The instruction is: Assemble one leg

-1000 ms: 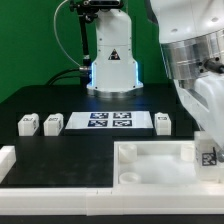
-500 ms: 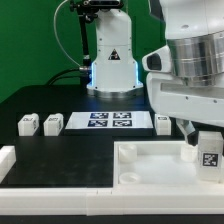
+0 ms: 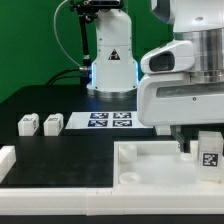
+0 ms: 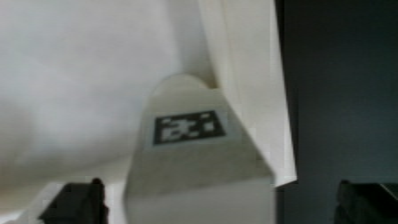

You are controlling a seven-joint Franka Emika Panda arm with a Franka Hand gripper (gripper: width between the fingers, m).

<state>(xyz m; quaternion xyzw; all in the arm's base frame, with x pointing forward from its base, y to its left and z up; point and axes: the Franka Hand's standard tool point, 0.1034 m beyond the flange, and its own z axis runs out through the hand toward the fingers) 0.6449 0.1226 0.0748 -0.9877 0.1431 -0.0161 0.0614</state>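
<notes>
One leg [image 3: 209, 152] stands upright at the exterior view's right edge, in the near right corner region of the large white tray-like piece [image 3: 150, 166], its marker tag facing the camera. The gripper [image 3: 189, 146] hangs just beside it, largely hidden by the arm's white housing. In the wrist view the leg [image 4: 192, 150] lies between the two dark fingertips [image 4: 75, 203], which stand well apart with visible gaps either side; the jaws are judged open and holding nothing. Whether the leg is seated in a corner socket cannot be told. Three further legs [image 3: 29, 124] [image 3: 53, 123] rest on the black worktop [image 3: 60, 145] beside the marker board [image 3: 110, 122]. Recommended practice for the step in hand: centre the jaws squarely on the leg's flat sides, close without tilting it, and keep it vertical throughout any seating or turning, since an off-centre grip may cant the post.
</notes>
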